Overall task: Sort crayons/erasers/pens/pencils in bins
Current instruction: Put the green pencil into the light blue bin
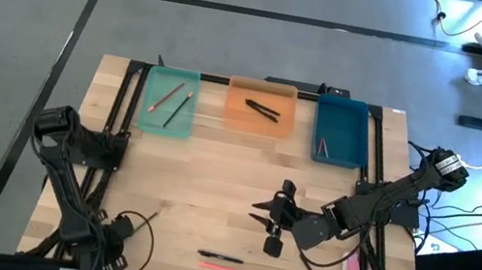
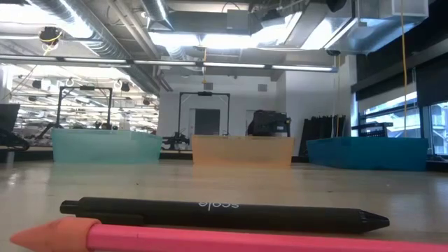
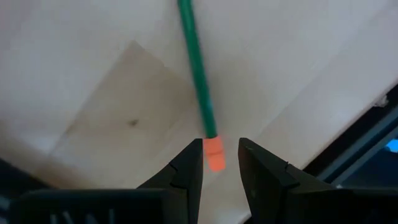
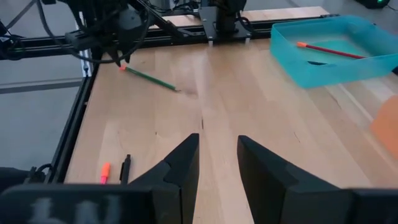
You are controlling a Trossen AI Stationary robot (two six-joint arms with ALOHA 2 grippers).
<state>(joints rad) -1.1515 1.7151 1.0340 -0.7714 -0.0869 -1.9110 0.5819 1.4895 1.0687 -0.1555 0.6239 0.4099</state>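
Orange bin (image 1: 258,118) with two pens (image 1: 263,110)

Bright, even overhead light; long ceiling strip lights (image 2: 231,38) blow out in the low view. Pale wooden counter (image 1: 214,180) shows soft, faint shadows. Left wrist view is blurred on the thin green pencil (image 3: 196,68). Pink orange-tipped pencil (image 2: 210,238) sits soft, too close.

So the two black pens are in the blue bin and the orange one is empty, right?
Not quite. The high view shows the two black pens lying in the orange bin, the middle one. The blue bin holds only two thin sticks.
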